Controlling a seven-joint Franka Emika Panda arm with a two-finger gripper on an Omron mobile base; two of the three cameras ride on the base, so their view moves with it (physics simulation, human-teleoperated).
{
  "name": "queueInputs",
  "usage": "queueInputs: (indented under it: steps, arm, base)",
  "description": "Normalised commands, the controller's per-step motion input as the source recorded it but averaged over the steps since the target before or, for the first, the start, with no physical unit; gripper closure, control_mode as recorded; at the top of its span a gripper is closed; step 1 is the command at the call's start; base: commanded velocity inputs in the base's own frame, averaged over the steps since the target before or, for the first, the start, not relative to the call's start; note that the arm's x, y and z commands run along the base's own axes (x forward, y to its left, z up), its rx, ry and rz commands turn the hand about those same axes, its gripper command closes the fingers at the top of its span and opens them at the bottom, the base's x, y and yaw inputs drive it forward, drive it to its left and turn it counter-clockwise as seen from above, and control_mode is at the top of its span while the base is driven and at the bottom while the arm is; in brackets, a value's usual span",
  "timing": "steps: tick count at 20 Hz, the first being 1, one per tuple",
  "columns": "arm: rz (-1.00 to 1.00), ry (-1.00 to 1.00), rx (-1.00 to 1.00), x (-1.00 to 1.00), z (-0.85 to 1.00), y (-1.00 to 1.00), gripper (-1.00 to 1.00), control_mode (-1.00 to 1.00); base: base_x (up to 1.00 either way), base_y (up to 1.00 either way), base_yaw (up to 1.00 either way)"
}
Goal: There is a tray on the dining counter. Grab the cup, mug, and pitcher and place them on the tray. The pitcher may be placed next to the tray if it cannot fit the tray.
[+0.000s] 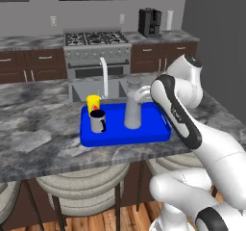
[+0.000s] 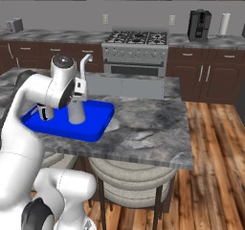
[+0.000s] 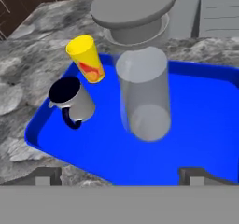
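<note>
The bright blue rectangular tray with raised rim [image 1: 144,137] is seen resting on the long grey marbled dining counter [image 1: 38,124], at 6 o'clock of the sink. All three vessels are carried by it: the tall translucent grey glass pitcher [image 1: 133,110] near its middle, the short silver-grey mug with navy inside [image 1: 97,121] at 9 o'clock of the pitcher, and the small yellow tumbler cup with a red mark [image 1: 93,102] at 12 o'clock of the mug, just beside it.

In the hand view the gripper [image 3: 120,178] is held beside the pitcher with its jaws spread wide and nothing between them; the task is judged essentially complete.

Trouble is most likely at the withdrawal. The pitcher is tall and lidded, and it could be clipped at the rim by a finger tip if the hand is swung sideways before being lifted. If toppled toward 9 o'clock, the mug and cup could be knocked over the tray's rim.
</note>
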Motion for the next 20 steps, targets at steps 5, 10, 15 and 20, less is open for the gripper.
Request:
queueInputs:
  steps: [5, 10, 15, 20]
  arm:
    - [0.0, 0.0, -0.02, -0.56, 0.66, 0.0, -1.0, -1.0]
    - [-0.02, -0.01, -0.03, -0.77, 0.64, 0.0, -1.0, -1.0]
    - [-0.11, -0.01, -0.04, -0.8, 0.35, -0.11, -1.0, -1.0]
    - [-0.17, -0.02, -0.03, -0.91, 0.16, -0.33, -1.0, -1.0]
  base:
    - [0.0, 0.0, 0.0]
    - [0.0, 0.0, 0.0]
    - [0.0, 0.0, 0.0]
    - [0.0, 0.0, 0.0]
